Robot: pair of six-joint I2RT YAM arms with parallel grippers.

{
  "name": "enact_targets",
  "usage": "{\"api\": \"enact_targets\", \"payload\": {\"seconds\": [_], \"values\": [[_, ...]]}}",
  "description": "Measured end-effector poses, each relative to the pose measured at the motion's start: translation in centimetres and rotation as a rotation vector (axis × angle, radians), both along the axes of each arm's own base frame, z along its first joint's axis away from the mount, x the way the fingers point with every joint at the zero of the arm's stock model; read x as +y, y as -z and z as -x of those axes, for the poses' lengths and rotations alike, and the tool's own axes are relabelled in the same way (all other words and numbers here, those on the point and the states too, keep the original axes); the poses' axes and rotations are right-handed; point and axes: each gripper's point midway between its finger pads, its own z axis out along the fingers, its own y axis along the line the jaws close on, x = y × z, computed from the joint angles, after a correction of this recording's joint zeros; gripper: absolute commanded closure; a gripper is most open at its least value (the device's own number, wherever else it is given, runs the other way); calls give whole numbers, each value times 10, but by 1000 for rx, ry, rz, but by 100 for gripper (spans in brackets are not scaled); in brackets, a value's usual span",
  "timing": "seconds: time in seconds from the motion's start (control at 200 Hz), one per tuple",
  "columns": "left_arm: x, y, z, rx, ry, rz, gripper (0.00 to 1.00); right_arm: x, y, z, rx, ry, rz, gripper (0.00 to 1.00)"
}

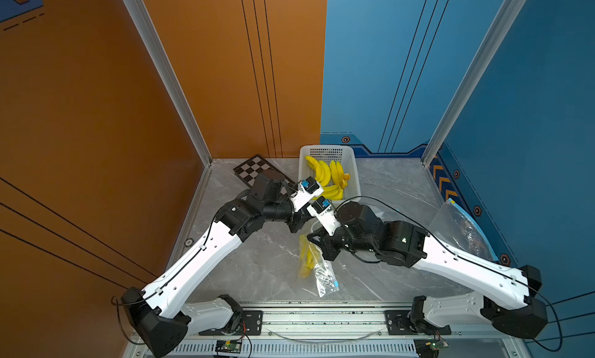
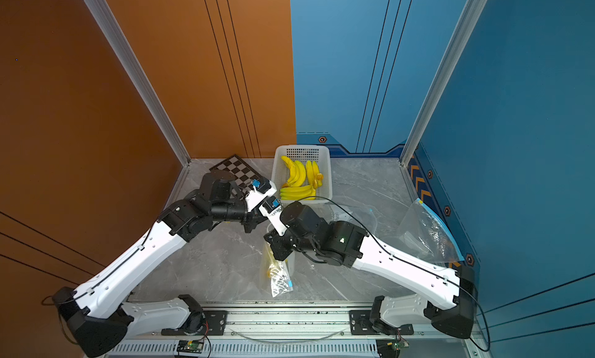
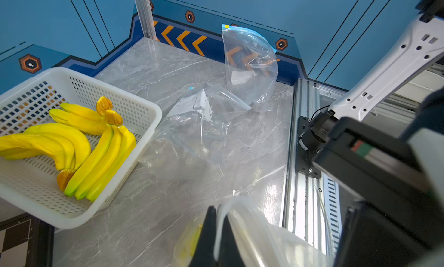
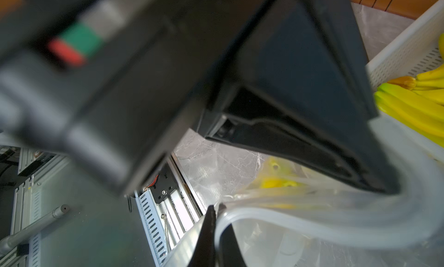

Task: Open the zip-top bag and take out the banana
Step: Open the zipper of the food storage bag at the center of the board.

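A: Starting at the left, what is the left claw (image 3: 218,211) doing?

B: It is clenched on the pale zip strip (image 3: 222,220) at the mouth of the clear plastic zip-top bag (image 1: 317,269), pinching one lip, probably so the mouth can be pulled apart.

A: And the yellow banana (image 1: 306,256)?

B: Inside the bag, below both claws. The bag hangs from its rim, and its lower end seems to reach the grey marbled counter (image 1: 264,269).

A: Further right?

B: The right claw (image 4: 216,205) is clamped on the same strip, just beside the left one, with the strip curving between them. Two grips so close look meant for peeling the seal. Whether it has parted cannot be told.

A: Beyond that?

B: The white perforated plastic basket (image 1: 351,166) of loose bananas stands behind the claws, perhaps as the drop-off. One empty clear bag lies by the right wall, the other near the basket.
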Motion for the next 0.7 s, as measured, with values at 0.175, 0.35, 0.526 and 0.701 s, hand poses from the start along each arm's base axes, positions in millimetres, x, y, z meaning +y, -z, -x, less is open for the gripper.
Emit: {"api": "enact_targets", "payload": {"seconds": [0.175, 0.35, 0.526, 0.701], "values": [[22, 13, -13, 1, -115, 0, 1, 7, 20, -13, 63, 63, 6, 100], [62, -15, -8, -75, -269, 71, 2, -2, 16, -30, 89, 173, -40, 100], [81, -37, 20, -109, -291, 151, 2, -17, 3, -46, 98, 273, -97, 100], [69, -7, 45, 79, -215, 192, 2, -19, -2, -46, 105, 287, -119, 100]]}}
